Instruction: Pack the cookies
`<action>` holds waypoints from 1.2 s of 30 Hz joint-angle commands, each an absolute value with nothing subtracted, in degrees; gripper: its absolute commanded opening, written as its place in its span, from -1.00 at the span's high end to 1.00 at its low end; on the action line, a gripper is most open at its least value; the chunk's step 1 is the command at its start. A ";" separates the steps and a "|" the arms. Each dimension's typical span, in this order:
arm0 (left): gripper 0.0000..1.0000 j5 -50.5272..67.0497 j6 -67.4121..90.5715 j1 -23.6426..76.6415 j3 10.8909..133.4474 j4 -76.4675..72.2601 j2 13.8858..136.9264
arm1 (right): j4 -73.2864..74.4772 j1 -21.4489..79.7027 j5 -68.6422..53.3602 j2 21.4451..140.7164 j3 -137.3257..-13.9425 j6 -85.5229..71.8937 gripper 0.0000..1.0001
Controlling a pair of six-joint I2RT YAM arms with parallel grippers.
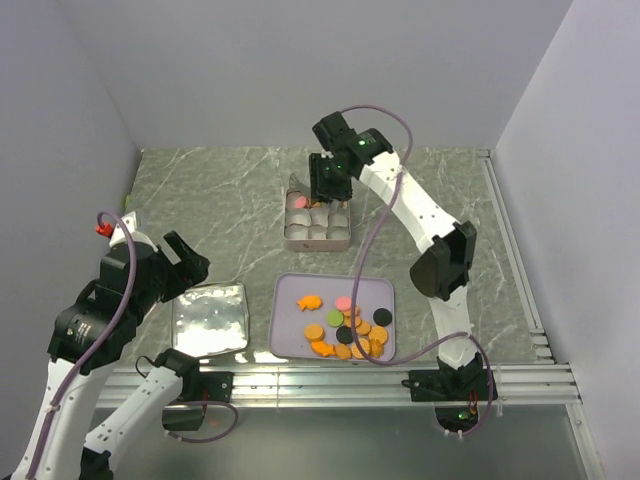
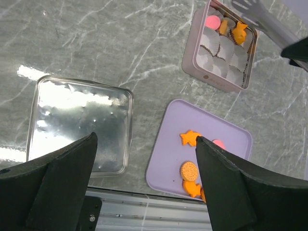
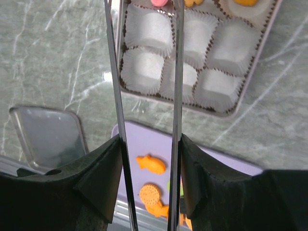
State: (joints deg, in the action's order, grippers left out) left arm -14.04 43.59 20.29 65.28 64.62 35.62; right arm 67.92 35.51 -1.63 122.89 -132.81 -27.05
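Most of the cookies [image 1: 350,325] lie on a purple tray [image 1: 290,300]: orange rounds and fish shapes with pink, green and black rounds. A pink one and a few orange ones [image 2: 239,31] sit in the far cups of the square tin [image 1: 318,244]. My right gripper [image 1: 330,180] hangs over the tin, shut on metal tongs [image 3: 115,72] whose blades reach past the white paper cups [image 3: 144,29]; their tips are out of the right wrist view. My left gripper [image 1: 185,265] hovers open and empty above the far edge of the tin lid [image 2: 79,125].
The shiny metal lid [image 1: 210,320] lies left of the purple tray. An aluminium rail [image 1: 330,385] runs along the near table edge. Grey walls close in the table at the back and on both sides.
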 commanded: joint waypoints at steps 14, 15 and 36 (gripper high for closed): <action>-0.78 -9.67 42.10 20.48 61.00 57.66 32.79 | 71.71 50.35 7.82 96.42 -107.07 -31.89 -0.08; -0.78 -9.32 42.10 20.48 60.21 57.05 32.52 | 72.59 51.49 8.00 95.55 -105.83 -32.51 -0.08; -0.77 -8.00 40.34 20.48 57.30 57.21 30.59 | 75.76 64.07 7.30 90.88 -91.50 -35.86 -0.17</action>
